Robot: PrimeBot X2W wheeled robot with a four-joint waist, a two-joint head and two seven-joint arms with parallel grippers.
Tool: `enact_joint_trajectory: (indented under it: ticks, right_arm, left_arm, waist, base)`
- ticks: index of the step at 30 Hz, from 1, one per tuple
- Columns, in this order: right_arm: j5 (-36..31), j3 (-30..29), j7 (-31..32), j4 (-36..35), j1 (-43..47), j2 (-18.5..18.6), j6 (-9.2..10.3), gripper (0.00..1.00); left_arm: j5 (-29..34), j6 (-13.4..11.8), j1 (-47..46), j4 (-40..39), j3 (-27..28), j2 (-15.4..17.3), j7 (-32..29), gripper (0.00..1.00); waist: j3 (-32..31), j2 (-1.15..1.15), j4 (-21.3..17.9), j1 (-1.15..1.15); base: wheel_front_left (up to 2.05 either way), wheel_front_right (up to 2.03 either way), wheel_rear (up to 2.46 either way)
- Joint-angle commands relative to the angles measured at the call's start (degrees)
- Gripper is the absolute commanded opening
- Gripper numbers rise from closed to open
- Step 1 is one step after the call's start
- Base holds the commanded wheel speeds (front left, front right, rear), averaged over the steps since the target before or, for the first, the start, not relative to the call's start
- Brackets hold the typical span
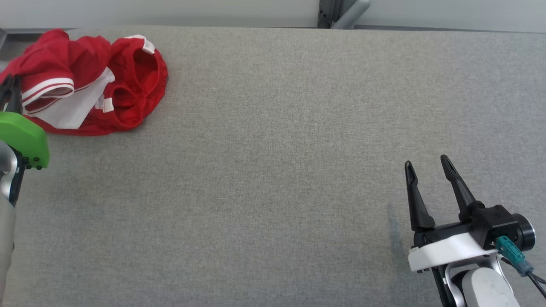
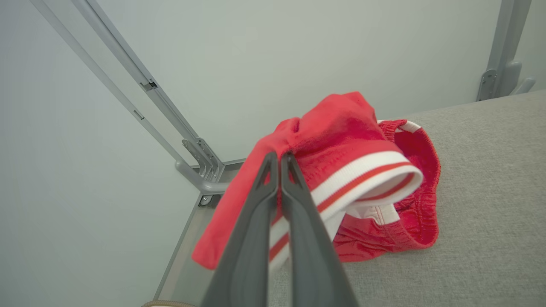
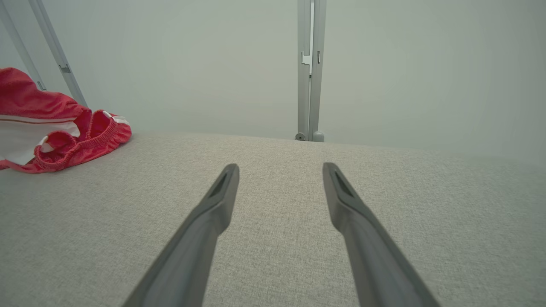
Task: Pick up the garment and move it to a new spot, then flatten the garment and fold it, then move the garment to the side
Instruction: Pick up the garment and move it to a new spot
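A grey fabric-covered counter [image 1: 273,179] stands against a pale wall [image 3: 179,64]. The red, white-trimmed garment [image 1: 128,85] lies crumpled at the counter's far left corner. The left gripper [image 2: 279,158] is clenched on a fold of it, apparently lifting that edge. The right gripper [image 1: 426,162] hovers with its fingers spread wide by the near right corner.

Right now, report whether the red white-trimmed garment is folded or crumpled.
Crumpled: the red white-trimmed garment lies bunched on the grey fabric table, its edge pinched in the shut left claw.
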State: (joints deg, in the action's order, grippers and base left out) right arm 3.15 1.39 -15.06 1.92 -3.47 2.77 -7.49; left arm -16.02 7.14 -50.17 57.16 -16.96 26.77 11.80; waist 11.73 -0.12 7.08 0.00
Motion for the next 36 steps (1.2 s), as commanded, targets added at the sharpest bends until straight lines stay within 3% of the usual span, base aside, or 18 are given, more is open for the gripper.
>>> enact_joint_trajectory:
  ticks: [1, 11, 21, 29, 36]
  right_arm:
    - [0.60, 0.03, -0.18, 0.29, 1.07, 0.19, 0.00, 1.00]
    - [3.24, -0.79, -0.18, 1.09, 3.43, 0.19, 0.00, 1.00]
    - [5.09, -1.72, -0.18, 1.35, 4.48, 0.20, 0.00, 1.00]
    - [5.87, -1.62, -0.18, 1.17, 3.72, 0.20, 0.00, 1.00]
    - [6.93, -1.19, -0.18, 0.71, 1.66, 0.19, 0.00, 1.00]
  left_arm:
    - [0.65, 0.24, -0.84, -0.86, -0.51, 0.89, -0.05, 0.00]
    - [2.14, 0.32, -2.62, -12.37, -5.97, 3.02, -4.34, 0.00]
    - [-0.82, 0.33, -3.47, -32.85, -12.85, 1.66, -11.54, 0.00]
    - [-3.11, -0.08, -1.76, -46.20, -16.10, -3.55, -14.12, 0.00]
    - [-5.02, -1.78, -1.35, -47.43, -16.90, -8.03, -14.31, 0.00]
  waist:
    - [-3.26, 0.12, -0.73, 0.00]
    - [-9.18, 0.12, -4.41, 0.00]
    - [-11.69, 0.12, -9.10, 0.00]
    - [-10.27, 0.12, -13.29, 0.00]
    - [-6.20, 0.12, -16.90, 0.00]
  base:
    - [0.00, 0.00, 0.00]
    - [0.00, 0.00, 0.00]
    - [0.00, 0.00, 0.00]
    - [0.00, 0.00, 0.00]
    - [0.00, 0.00, 0.00]
